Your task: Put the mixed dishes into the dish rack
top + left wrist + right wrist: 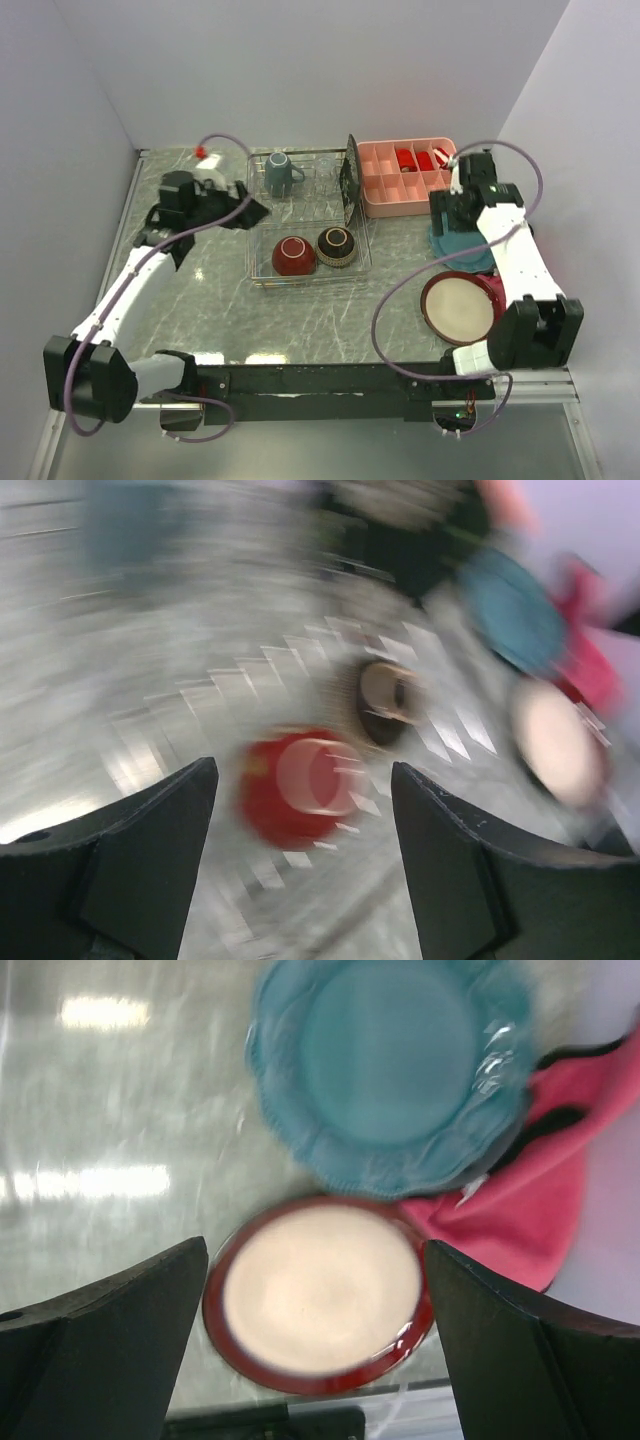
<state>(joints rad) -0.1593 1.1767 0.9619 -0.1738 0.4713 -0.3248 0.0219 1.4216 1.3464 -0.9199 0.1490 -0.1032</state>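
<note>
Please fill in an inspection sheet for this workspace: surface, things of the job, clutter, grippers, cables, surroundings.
Surface: grey marbled table, some light glare.
Job's things: dish rack holds grey-blue mug, red bowl, dark patterned bowl and black square plate standing on edge; teal plate and cream plate lie outside it, at the right.
Clutter: pink tray with red blocks; pink cloth beside the teal plate.
Grippers: left gripper fingers apart, empty; right gripper fingers apart, empty, above the cream plate.
Cables: purple cable loops off each arm.
Surroundings: plain pale walls.
</note>
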